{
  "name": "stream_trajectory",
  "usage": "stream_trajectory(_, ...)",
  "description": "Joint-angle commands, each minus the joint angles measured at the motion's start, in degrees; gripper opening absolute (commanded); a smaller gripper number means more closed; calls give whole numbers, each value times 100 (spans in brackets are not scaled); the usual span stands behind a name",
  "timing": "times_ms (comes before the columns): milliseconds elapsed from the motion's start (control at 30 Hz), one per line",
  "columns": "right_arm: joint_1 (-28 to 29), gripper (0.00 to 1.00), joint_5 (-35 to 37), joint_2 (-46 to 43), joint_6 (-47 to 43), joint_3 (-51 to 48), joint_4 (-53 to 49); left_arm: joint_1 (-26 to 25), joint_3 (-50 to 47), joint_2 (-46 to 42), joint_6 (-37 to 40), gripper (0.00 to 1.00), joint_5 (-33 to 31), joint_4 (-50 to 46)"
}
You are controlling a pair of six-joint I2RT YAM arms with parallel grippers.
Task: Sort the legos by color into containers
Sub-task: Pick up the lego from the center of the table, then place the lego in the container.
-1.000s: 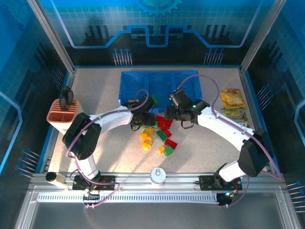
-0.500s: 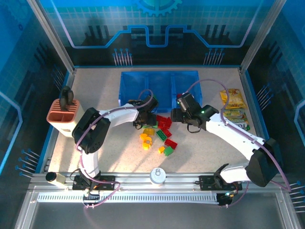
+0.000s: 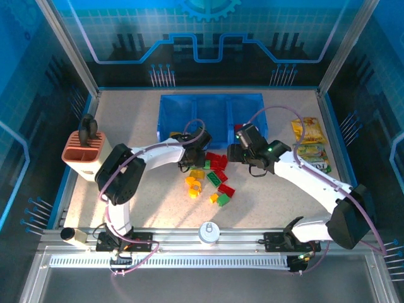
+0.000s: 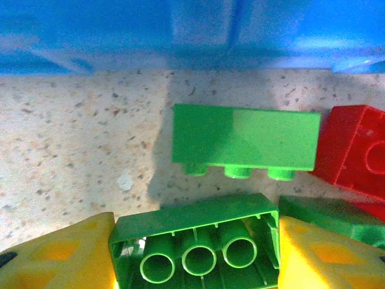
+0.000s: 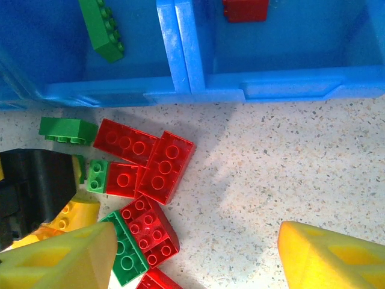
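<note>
A speckled beige stone-look surface [image 3: 126, 120] lies under bright white light, framed by silver aluminium posts [image 3: 66, 44]. Blue-lit translucent wall panels [image 3: 208, 31] printed with a grid and circuit-like lines stand behind and at both sides, and a slotted aluminium rail [image 3: 208, 260] runs along the near edge
</note>
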Motion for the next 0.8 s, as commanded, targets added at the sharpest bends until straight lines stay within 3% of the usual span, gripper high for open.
stream_trajectory(0, -81, 72, 69, -223, 94, -115, 34, -12, 1, -656, 122, 58, -159, -300)
stream_trajectory(233, -95, 72, -4, -284, 142, -359, 40, 21, 828, -899, 618, 59, -140, -340)
stream_trajectory(767, -381, 73, 89, -1556, 152, -1145, -398, 524, 3503, 1112, 1285, 59, 502, -543)
